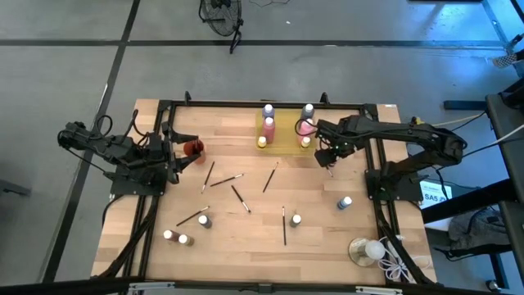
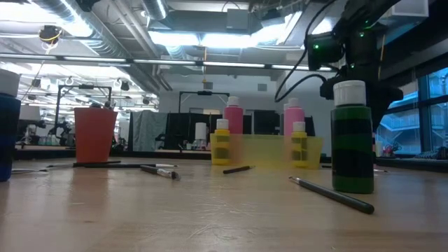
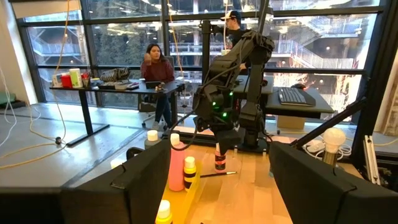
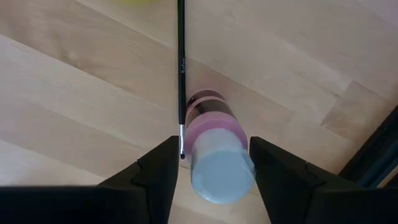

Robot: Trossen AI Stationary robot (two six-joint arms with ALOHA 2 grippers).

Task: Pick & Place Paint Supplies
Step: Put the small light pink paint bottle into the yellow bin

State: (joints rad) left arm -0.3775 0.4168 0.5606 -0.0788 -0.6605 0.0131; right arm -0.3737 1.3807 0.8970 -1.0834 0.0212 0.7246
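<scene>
I see even overhead light on worktop, soft short shadows. Ceiling strip lights glare in low view; yellow tray there blurred. Windows backlight left wrist view.

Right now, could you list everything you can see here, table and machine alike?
tray: one, yellow, back centre of the table.
tray bottles: six, white-capped, pink, yellow and others, standing in the tray.
loose bottles: five, white-capped, front half of the table.
small bottle: one, pink-banded, directly under the right gripper.
paintbrushes: at least six, dark, scattered mid-table.
cup: one, red, by the left gripper.
lamp: one, white bulb on a round base, front right corner.
people: two, beyond the table.
left gripper: open, empty, waiting at the left edge.
right gripper: near the tray's right end.
</scene>
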